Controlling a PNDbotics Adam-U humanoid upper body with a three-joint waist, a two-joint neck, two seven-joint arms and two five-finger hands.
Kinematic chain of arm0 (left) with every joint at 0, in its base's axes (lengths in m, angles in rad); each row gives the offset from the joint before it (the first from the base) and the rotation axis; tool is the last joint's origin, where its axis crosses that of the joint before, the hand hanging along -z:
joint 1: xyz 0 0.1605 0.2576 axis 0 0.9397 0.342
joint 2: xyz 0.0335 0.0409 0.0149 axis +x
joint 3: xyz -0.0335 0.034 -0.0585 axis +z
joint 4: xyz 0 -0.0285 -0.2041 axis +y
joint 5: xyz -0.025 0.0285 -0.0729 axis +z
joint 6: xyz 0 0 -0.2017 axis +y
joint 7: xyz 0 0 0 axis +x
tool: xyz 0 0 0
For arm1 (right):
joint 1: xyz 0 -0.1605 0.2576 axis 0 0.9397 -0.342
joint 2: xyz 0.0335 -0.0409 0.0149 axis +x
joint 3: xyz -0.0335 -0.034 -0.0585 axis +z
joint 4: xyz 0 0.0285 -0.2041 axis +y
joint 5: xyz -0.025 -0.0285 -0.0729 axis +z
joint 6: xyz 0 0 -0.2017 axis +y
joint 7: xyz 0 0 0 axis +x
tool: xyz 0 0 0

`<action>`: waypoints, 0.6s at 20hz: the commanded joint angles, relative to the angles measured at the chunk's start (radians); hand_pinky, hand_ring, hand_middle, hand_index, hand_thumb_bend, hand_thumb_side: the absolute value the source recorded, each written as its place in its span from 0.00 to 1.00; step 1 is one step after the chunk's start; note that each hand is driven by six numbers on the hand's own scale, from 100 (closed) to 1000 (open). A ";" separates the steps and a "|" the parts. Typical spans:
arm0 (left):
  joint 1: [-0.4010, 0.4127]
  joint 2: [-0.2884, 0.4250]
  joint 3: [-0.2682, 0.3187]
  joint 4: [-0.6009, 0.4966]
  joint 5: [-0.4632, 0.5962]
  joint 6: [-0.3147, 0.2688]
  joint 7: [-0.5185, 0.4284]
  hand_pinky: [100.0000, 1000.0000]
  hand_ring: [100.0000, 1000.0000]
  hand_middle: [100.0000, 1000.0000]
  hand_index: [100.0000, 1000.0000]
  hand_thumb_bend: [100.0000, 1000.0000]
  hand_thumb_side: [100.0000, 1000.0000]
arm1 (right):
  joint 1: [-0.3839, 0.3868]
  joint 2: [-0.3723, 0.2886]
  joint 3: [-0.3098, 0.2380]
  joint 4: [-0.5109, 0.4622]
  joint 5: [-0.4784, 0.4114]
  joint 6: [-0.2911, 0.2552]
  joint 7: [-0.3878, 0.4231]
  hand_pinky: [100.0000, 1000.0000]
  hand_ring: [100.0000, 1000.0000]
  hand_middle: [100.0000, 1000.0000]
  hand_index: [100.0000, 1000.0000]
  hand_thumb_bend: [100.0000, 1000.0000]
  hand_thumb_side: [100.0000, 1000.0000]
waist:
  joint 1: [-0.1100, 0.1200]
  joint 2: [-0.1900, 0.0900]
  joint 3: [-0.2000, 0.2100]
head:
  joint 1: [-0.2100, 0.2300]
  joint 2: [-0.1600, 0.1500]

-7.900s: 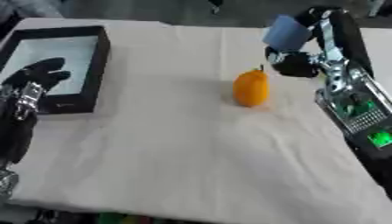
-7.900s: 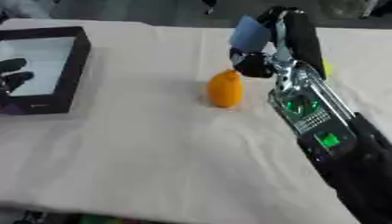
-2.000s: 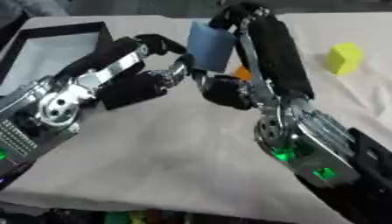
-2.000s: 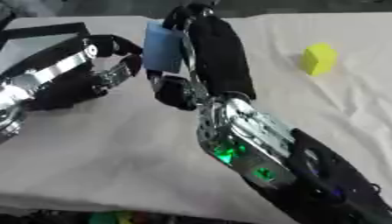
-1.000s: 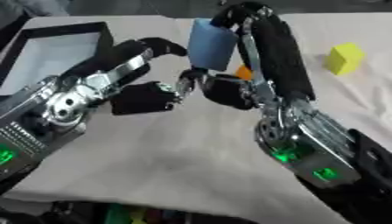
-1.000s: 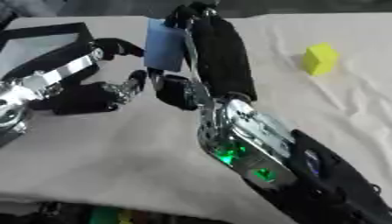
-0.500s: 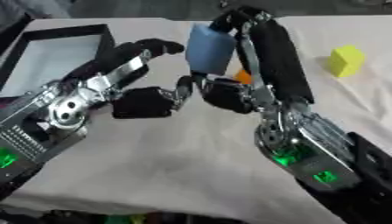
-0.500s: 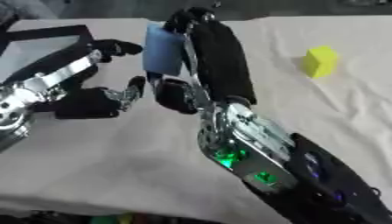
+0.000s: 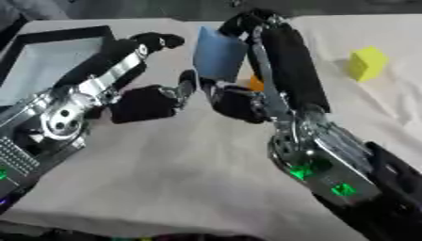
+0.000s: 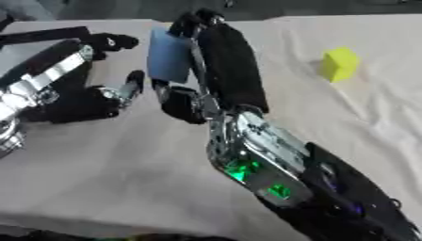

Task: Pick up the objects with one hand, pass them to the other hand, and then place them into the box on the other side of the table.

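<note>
Left eye view: orange object point(image 9: 255, 84) behind clenched right robot hand point(image 9: 239, 101), beside spread-fingered left robot hand point(image 9: 152, 96).

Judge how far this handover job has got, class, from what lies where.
Done: the right hand has lifted the blue object. In hand: the open left hand reaches beside it, not yet gripping. Left: the transfer, placing in the box, then the yellow block.

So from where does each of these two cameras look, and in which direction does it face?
Left eye view: in the head, looking down at the table; shows the left hand, right hand holding a blue object, the black box.
Right eye view: beside it, same downward look; both arms, yellow block.
Shared: both hands meeting over the cloth, the blue object, the yellow block.
</note>
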 commanded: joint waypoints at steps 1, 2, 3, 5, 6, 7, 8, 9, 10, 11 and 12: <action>-0.004 0.023 0.023 -0.013 0.018 -0.001 0.019 1.00 1.00 0.90 0.95 0.00 0.58 | -0.013 -0.013 -0.007 -0.021 -0.004 -0.002 -0.005 0.66 0.54 0.43 0.41 0.00 0.00 | 0.005 -0.004 0.003 | -0.006 -0.004; -0.004 0.023 0.022 -0.013 0.024 -0.002 0.019 1.00 1.00 0.90 0.95 0.00 0.58 | -0.014 -0.012 -0.007 -0.021 -0.004 -0.003 -0.006 0.66 0.54 0.43 0.41 0.00 0.00 | 0.005 -0.004 0.002 | -0.007 -0.005; -0.004 0.023 0.022 -0.013 0.028 -0.002 0.019 1.00 1.00 0.90 0.95 0.00 0.58 | -0.014 -0.012 -0.007 -0.021 -0.004 -0.004 -0.006 0.66 0.54 0.43 0.41 0.00 0.00 | 0.005 -0.004 0.002 | -0.008 -0.006; -0.005 0.023 0.018 -0.013 0.037 -0.006 0.015 1.00 1.00 0.91 0.96 0.00 0.60 | -0.015 -0.011 -0.006 -0.021 -0.003 -0.006 -0.006 0.65 0.54 0.43 0.40 0.00 0.00 | 0.005 -0.003 0.002 | -0.010 -0.010; -0.007 0.022 0.017 -0.013 0.040 -0.007 0.011 1.00 1.00 0.91 0.96 0.00 0.62 | -0.016 -0.011 -0.006 -0.021 -0.003 -0.007 -0.006 0.65 0.54 0.43 0.40 0.00 0.00 | 0.005 -0.003 0.002 | -0.011 -0.012; -0.008 0.022 0.016 -0.013 0.042 -0.009 0.008 1.00 1.00 0.91 0.96 0.00 0.63 | -0.017 -0.010 -0.006 -0.021 -0.002 -0.009 -0.006 0.65 0.54 0.43 0.40 0.00 0.00 | 0.005 -0.002 0.002 | -0.012 -0.012; -0.010 0.021 0.014 -0.013 0.044 -0.010 0.005 1.00 1.00 0.91 0.96 0.00 0.64 | -0.017 -0.009 -0.005 -0.021 -0.002 -0.011 -0.006 0.65 0.54 0.43 0.40 0.00 0.00 | 0.005 -0.002 0.002 | -0.012 -0.012; -0.011 0.020 0.013 -0.013 0.046 -0.011 0.001 1.00 1.00 0.91 0.96 0.00 0.66 | -0.018 -0.009 -0.005 -0.021 -0.002 -0.013 -0.007 0.65 0.54 0.43 0.40 0.00 0.00 | 0.005 -0.001 0.002 | -0.012 -0.011; -0.012 0.019 0.012 -0.013 0.047 -0.011 -0.002 1.00 1.00 0.91 0.96 0.00 0.66 | -0.018 -0.008 -0.005 -0.021 -0.002 -0.015 -0.006 0.65 0.54 0.43 0.40 0.00 0.00 | 0.005 -0.001 0.002 | -0.012 -0.010; -0.013 0.019 0.010 -0.013 0.048 -0.013 -0.006 1.00 1.00 0.91 0.96 0.00 0.66 | -0.019 -0.008 -0.004 -0.021 -0.002 -0.018 -0.006 0.65 0.54 0.43 0.40 0.00 0.00 | 0.005 -0.001 0.002 | -0.012 -0.009; -0.014 0.018 0.008 -0.013 0.048 -0.014 -0.011 1.00 1.00 0.91 0.96 0.00 0.65 | -0.020 -0.007 -0.003 -0.021 -0.002 -0.022 -0.005 0.65 0.54 0.43 0.40 0.00 0.00 | 0.005 0.000 0.003 | -0.013 -0.008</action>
